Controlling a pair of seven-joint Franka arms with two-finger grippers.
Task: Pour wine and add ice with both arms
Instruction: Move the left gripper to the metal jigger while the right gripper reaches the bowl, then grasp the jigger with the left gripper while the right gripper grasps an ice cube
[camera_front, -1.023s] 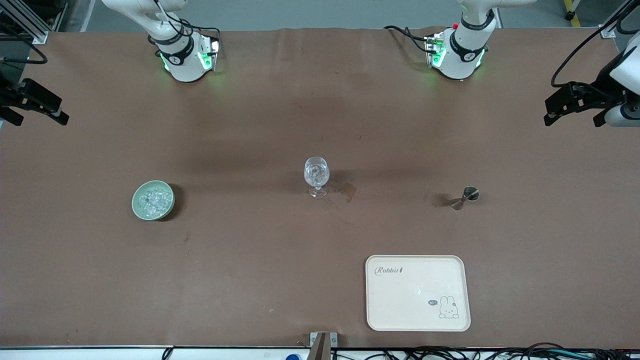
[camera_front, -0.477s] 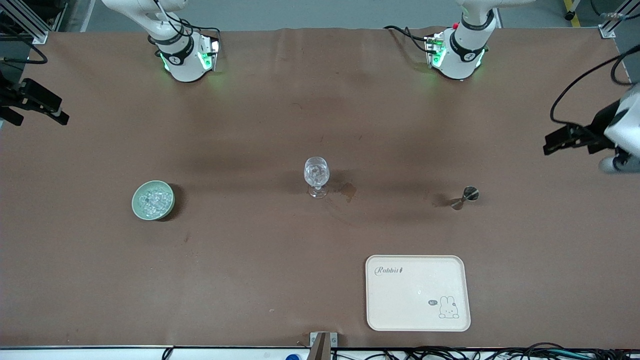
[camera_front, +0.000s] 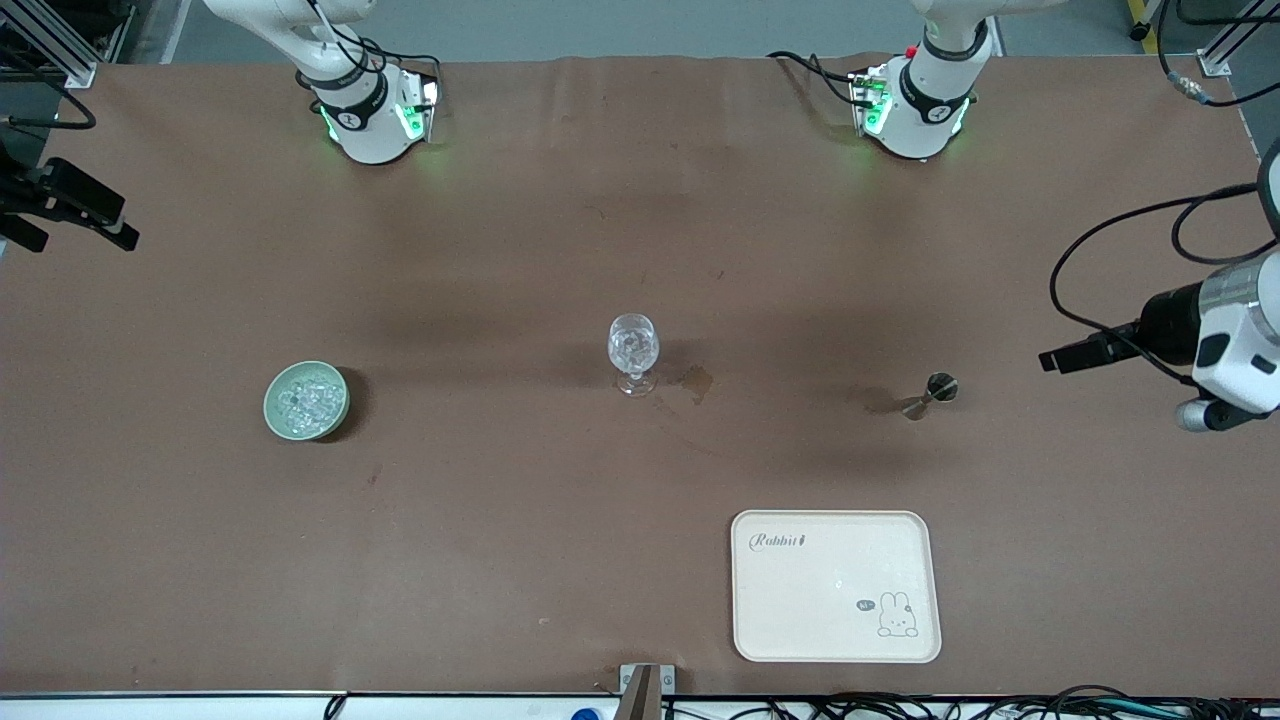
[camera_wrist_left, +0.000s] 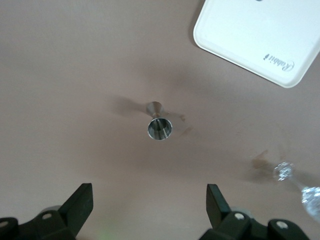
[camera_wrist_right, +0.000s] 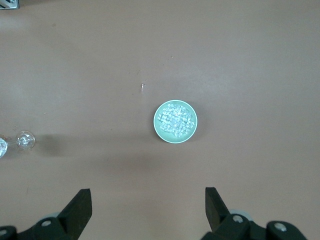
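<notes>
Honestly, I am worrying most about the steel measuring cup (camera_front: 930, 393), which is standing narrow and tall toward the left arm's end of the table; if I am bringing the fingers in off-centre, I am likely tipping it and spilling whatever it holds. A stain is already showing on the brown table cover (camera_front: 560, 520) beside the wine glass (camera_front: 633, 353) at the middle, and that thin-stemmed glass is looking just as easy to knock. The ice (camera_wrist_right: 175, 120) is sitting heaped in the green bowl (camera_front: 306, 400) toward the right arm's end; I judge the slick lumps are apt to slip out of a pinch. The left gripper (camera_wrist_left: 150, 200) is hanging over the cup with its fingers fully apart, holding nothing. The right gripper (camera_wrist_right: 148, 204) is waiting over the table near the bowl, equally wide and empty.
</notes>
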